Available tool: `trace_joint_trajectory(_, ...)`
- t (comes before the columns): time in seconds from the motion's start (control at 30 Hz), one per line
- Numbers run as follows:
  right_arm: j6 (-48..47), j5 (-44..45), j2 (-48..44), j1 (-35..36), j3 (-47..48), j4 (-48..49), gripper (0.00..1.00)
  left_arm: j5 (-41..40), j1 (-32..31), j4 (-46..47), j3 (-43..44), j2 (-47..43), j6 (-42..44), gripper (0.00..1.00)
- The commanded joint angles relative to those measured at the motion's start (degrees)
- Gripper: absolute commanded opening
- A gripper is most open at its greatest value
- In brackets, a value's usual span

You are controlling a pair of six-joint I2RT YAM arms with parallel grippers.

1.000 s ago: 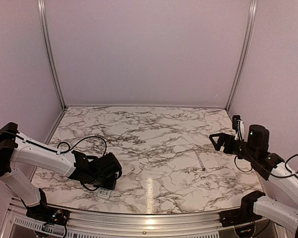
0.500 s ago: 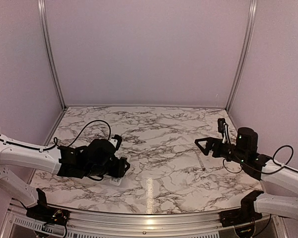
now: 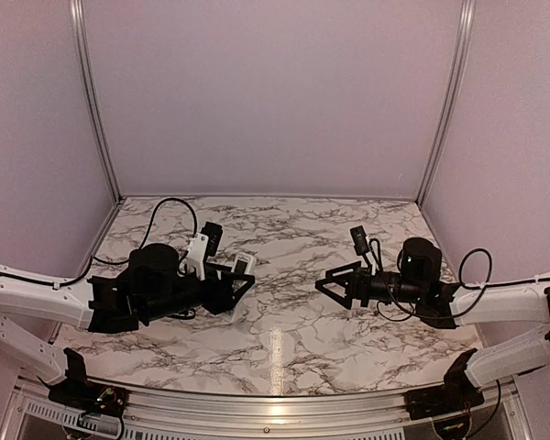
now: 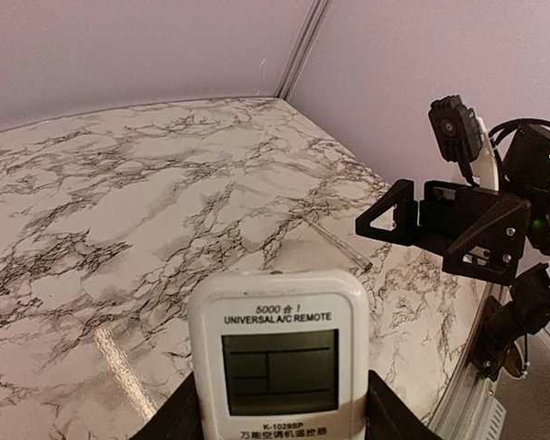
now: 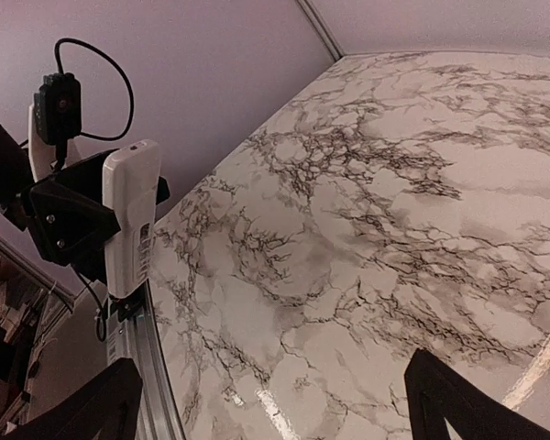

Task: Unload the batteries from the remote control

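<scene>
The table [image 3: 284, 229] is glossy white marble laced with grey-black veins, and a streak of light reflects near its front edge. Matt lilac walls [image 3: 275, 92] close it in, joined by slim aluminium frame posts [image 3: 84, 92]. Both arms have white shells and black, angular wrist parts. A black cable [image 3: 165, 203] loops above the left wrist.

The remote control [image 4: 277, 353] is clear of the marble, over the left-centre of the table. The left gripper [image 3: 240, 278] is clamped on its lower body, with a black finger pressed to each long side. It is a slim white plastic slab with rounded top corners. Its face carries a small grey display divided by dark lines, with "UNIVERSAL A/C REMOTE" printed above it. From the right wrist it shows nearly edge-on, a narrow white bar with small markings down one side. Its back is visible at a slant in that view.

The right gripper [image 3: 328, 286] faces it from across the middle of the table, apart from it and touching nothing. Its fingers [image 5: 92, 408] are black triangular frames spread wide, with only marble showing between them. A small black camera [image 4: 454, 128] sits above that wrist.

A thin pale strip [image 4: 337, 242] lies flat on the marble near the right gripper — in the overhead view the arm covers it.
</scene>
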Motion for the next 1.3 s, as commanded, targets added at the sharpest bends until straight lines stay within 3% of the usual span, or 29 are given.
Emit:
trace_joint_trajectory(0.0, -0.90, -6.41, 2.51, 4.61, 2.97, 12.62, 0.98, 6.75, -0.08, 12.61, -1.62, -2.77, 3.06, 0.34)
trace_joint_trajectory(0.33, -1.23, -3.52, 8.36, 16.59, 5.93, 28.82, 0.98, 13.86, 0.00, 24.16, -1.68, -3.32, -1.38, 0.31)
trace_joint_trajectory(0.6, 6.78, -2.20, 17.43, 17.27, 8.29, 44.12, 0.99, 15.56, 0.00, 29.68, -1.02, -1.34, -3.91, 0.30)
trace_joint_trajectory(0.8, 12.79, -6.52, 25.40, 17.76, 12.43, 54.68, 0.98, 18.23, 0.00, 32.12, 0.45, 1.69, -5.37, 0.30)
trace_joint_trajectory(1.03, 13.02, -7.90, 29.19, 19.45, 15.29, 56.96, 0.94, 18.96, 0.00, 34.58, 1.26, 4.00, -6.60, 0.29)
trace_joint_trajectory(1.27, 16.10, -10.77, 31.38, 20.10, 15.47, 65.32, 0.88, 18.12, 0.00, 36.18, 1.36, 4.66, -7.71, 0.28)
